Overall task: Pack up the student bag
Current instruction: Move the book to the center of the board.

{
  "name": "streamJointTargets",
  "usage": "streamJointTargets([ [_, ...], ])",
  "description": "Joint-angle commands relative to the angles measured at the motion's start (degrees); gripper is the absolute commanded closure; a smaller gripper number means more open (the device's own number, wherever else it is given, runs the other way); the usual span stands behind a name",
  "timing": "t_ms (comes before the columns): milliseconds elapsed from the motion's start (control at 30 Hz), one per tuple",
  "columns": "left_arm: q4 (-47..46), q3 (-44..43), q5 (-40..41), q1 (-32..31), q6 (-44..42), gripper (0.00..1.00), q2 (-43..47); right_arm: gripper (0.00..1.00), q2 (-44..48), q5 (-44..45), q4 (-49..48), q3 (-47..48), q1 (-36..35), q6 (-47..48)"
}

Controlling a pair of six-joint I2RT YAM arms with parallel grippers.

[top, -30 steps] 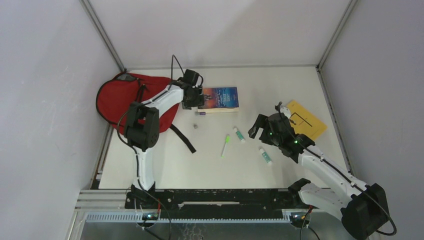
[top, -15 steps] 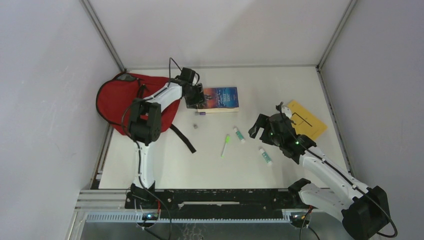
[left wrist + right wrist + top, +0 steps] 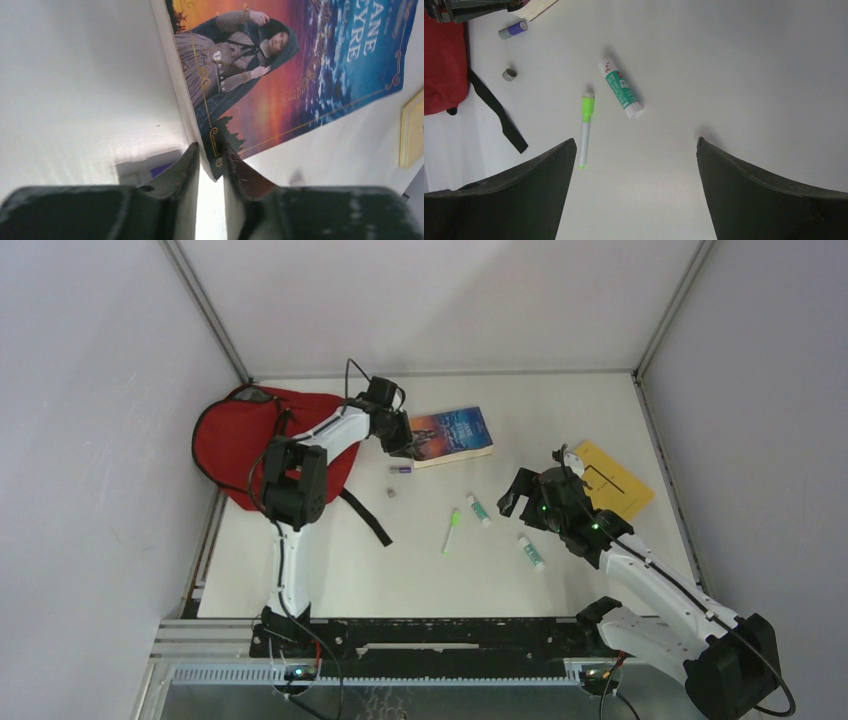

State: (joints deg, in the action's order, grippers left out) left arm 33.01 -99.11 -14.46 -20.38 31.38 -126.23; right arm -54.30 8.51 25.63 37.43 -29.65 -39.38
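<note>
**Left jaws on book corner, bag off to the left**

Top view: I've got the left gripper (image 3: 403,438) at the near-left corner of the book (image 3: 458,432), which lies skewed on the table (image 3: 560,410). The student bag (image 3: 245,440) lies flat to the left of that gripper, near it but clear of the fingers. The left arm reaches across the bag's right edge. A black strap (image 3: 365,518) runs from the bag toward the arm bases. The right gripper (image 3: 512,492) hangs well apart from the bag, off to its right, jaws spread wide with nothing in them. A yellow envelope (image 3: 615,480) is just to that gripper's right. A glue stick (image 3: 478,508) and a green marker (image 3: 451,530) are just to its left.

Left wrist view: the fingers (image 3: 186,167) are nearly together, clamped on the book's corner. Page edge and cover run up and away from the jaws. A blurred purple tube (image 3: 150,170) lies just behind the left finger.

Right wrist view: the fingers stand far apart with bare table between them. The bag (image 3: 441,65) shows at the frame's left edge, ahead and left of this gripper, well apart. The strap, marker and glue stick lie ahead of the jaws, none of them touching the fingers. A small grey cap (image 3: 509,74) lies near the bag.
</note>
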Motion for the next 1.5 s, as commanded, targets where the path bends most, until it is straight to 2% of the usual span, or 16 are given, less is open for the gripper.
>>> streamJointTargets([
  [0,-4.5,0.2,-4.6,-2.9,0.8,0.80,2.1,0.00,0.5,0.6,-0.2,0.2,0.2,-0.9],
  [100,-5.0,1.5,-4.6,-4.3,1.1,0.97,2.7,0.00,0.1,0.6,-0.4,0.2,0.2,-0.9],
  [133,-5.2,2.1,-4.7,-4.8,1.3,1.00,2.9,0.00,0.0,0.5,-0.6,0.2,0.2,-0.9],
  [533,-12.9,11.1,-3.9,-14.7,8.8,1.00,7.6,0.00,-1.6,2.4,-1.3,0.2,0.6,-2.1],
  [567,-13.1,11.5,-4.7,-15.3,9.7,0.92,8.0,0.00,-1.6,2.0,-1.5,0.0,1.2,-2.1],
  [600,-13.4,11.9,-5.9,-15.5,10.4,0.76,8.6,0.00,-1.6,1.3,-1.9,-0.2,2.5,-2.3],
  [667,-13.3,12.4,-7.2,-15.8,10.3,0.50,10.0,0.00,-1.6,-0.8,-2.9,-0.9,5.1,-2.5],
  [700,-12.8,12.6,-7.0,-15.8,9.7,0.44,11.2,0.00,-1.6,-1.9,-3.7,-1.3,6.4,-2.6],
  [767,-11.1,12.5,-5.8,-15.8,7.8,0.38,13.6,0.00,-1.6,-3.7,-5.3,-2.0,8.9,-2.6],
  [967,-5.0,8.9,-0.3,-13.3,1.7,0.31,17.8,0.01,-5.2,-11.2,-11.7,-2.2,15.5,-4.5],
  [1100,-2.8,7.1,-1.9,-9.0,-0.3,0.24,17.6,0.03,-9.3,-13.5,-14.5,-1.7,16.2,-6.4],
  [1267,-2.7,11.1,1.6,-6.3,-2.8,0.24,22.7,0.04,-12.2,-14.4,-16.1,-1.6,15.0,-6.8],
  [1467,-2.3,18.7,13.3,-1.1,-4.3,0.23,32.7,0.04,-14.0,-13.5,-16.9,-1.6,12.5,-6.6],
])
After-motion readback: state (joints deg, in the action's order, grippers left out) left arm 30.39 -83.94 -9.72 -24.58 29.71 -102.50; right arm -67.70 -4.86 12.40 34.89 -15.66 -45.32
